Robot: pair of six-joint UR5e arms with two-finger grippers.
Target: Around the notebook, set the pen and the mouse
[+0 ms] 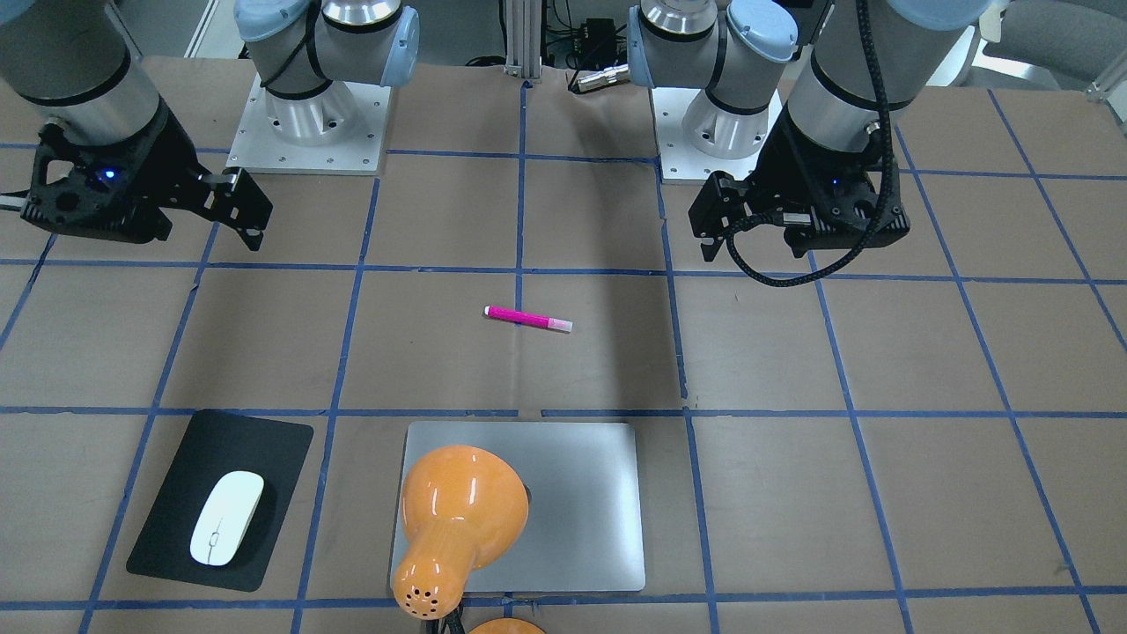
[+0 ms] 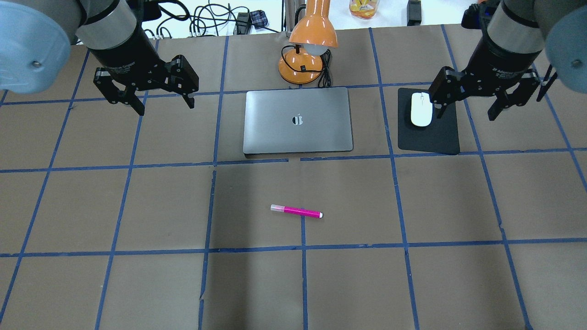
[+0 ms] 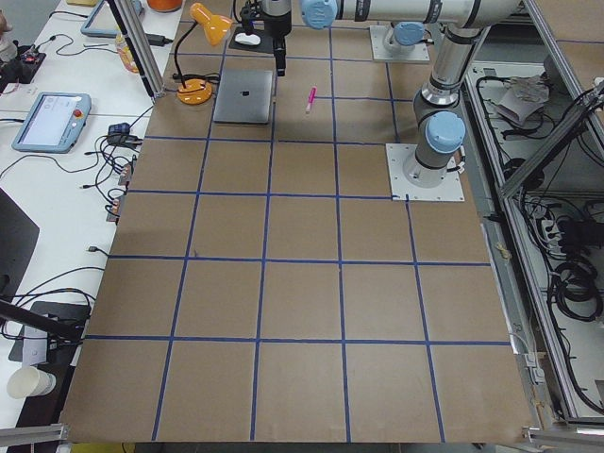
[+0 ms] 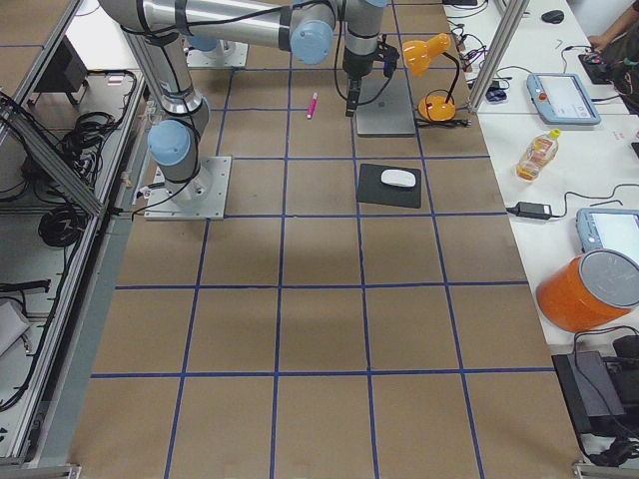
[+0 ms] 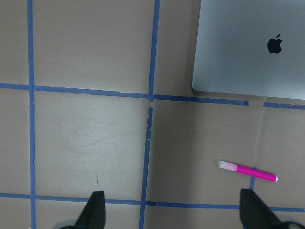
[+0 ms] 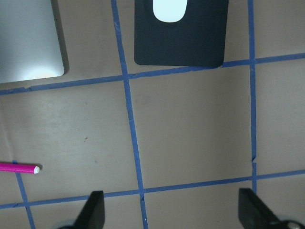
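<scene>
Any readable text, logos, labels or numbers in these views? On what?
Apple logo, no lettering: notebook lid.
White print above the left gripper: too blurred to read.
White print above the right gripper: too blurred to read.
Label on the bottle: too small to read.
No words or numbers are legible.

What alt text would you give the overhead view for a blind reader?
A closed silver notebook lies on a brown table, a pink pen apart on its near side and a white mouse on a black mat at its right. The left gripper and right gripper hover open, empty.
</scene>
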